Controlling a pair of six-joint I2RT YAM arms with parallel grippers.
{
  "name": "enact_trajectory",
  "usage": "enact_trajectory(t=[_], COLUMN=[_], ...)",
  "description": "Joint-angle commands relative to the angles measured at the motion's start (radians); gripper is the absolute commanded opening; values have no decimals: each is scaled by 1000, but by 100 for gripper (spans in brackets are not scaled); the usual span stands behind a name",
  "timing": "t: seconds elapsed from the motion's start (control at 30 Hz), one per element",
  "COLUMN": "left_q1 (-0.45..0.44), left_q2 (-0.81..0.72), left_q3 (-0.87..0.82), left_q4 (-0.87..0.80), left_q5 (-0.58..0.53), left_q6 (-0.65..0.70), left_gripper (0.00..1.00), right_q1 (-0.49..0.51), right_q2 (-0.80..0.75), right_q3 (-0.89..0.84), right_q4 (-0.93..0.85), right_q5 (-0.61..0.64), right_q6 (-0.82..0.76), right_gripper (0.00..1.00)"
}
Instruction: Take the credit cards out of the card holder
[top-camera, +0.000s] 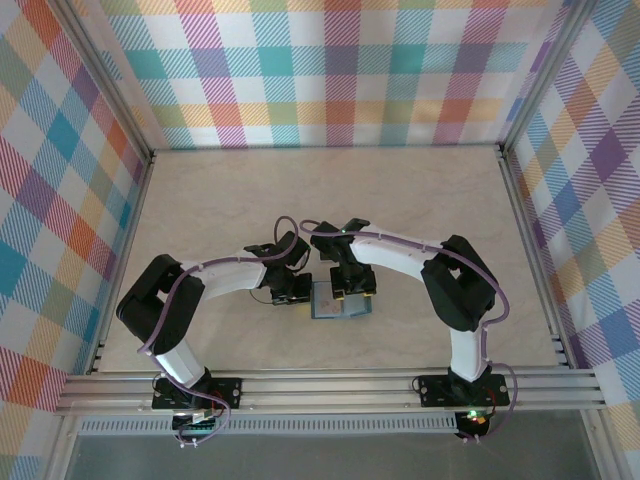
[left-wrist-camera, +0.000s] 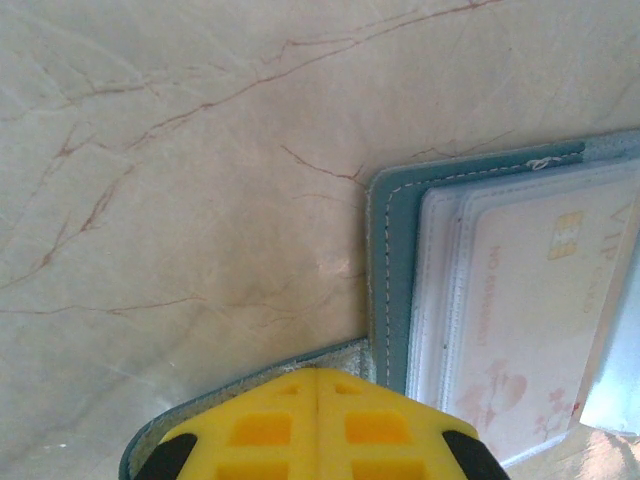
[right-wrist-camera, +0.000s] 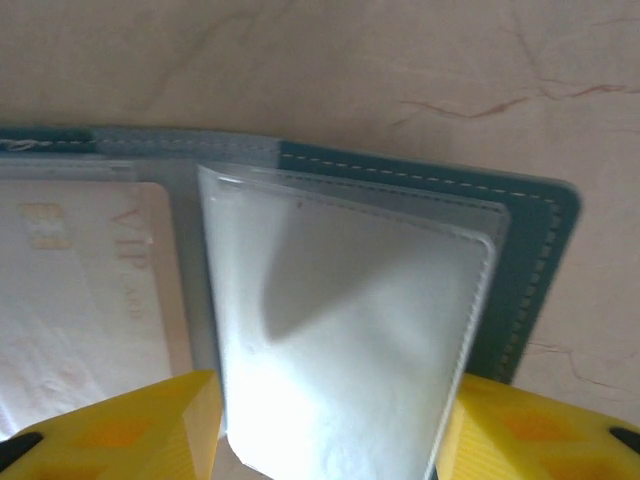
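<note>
The left gripper (left-wrist-camera: 318, 388) is sitting closest to its wrist camera. Its yellow fingers are pressing flat together with no gap between them. The tips are resting at the corner of the wallet (left-wrist-camera: 390, 280), on the edge of its teal cover. Whether they are pinching that cover cannot be told.

The wallet is lying open on the marbled table (left-wrist-camera: 200, 200), its stitched teal rim framing a stack of clear plastic sleeves. The flat sleeve on top is holding a pale card (left-wrist-camera: 520, 300) with a gold chip, "VIP" lettering and a faint pink flower print. The card is sitting wholly inside its pocket.

In the right wrist view, the right gripper (right-wrist-camera: 330, 435) is standing part open, one yellow finger on each side of a sleeve (right-wrist-camera: 350, 340). This sleeve is standing up off the wallet towards the camera, with its lower edges lying just beside both fingers. Whether the fingers are touching it cannot be told. Glare is whitening the sleeve, so its contents are not readable. To its left, the VIP card is lying flat in its own sleeve.

From above, both arms are reaching in to meet over the open wallet, which is lying in the middle of the table's near half. The left gripper is sitting at its left edge and the right gripper is hanging over its far side.
</note>
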Motion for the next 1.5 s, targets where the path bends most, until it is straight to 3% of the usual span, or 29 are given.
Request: enact_trajectory(t=[0.0, 0.33, 0.6, 0.77, 1.07, 1.23, 1.47], left_q1=[-10, -16, -28, -31, -38, -40, -40], left_q2=[21, 16, -7, -15, 26, 62, 96], left_q3=[7, 39, 89, 105, 120, 125, 124], left_q4=[-4, -20, -47, -40, 15, 24, -13], left_q5=[18, 29, 24, 41, 115, 132, 95], left_q6=[11, 15, 28, 19, -7, -7, 13], left_gripper=[0, 0, 0, 0, 0, 0, 0], right_q1=[-6, -10, -12, -18, -99, -125, -135], right_q2=[-13, -14, -152, -212, -236, -195, -146], right_q3=[2, -14, -64, -113, -285, -319, -313], right_q4=[-60, -88, -1, 113, 468, 543, 559], right_q5=[56, 108, 62, -52, -446, -520, -527], right_q6=[2, 0, -16, -22, 29, 43, 27], right_gripper=[57, 58, 56, 50, 28, 22, 22])
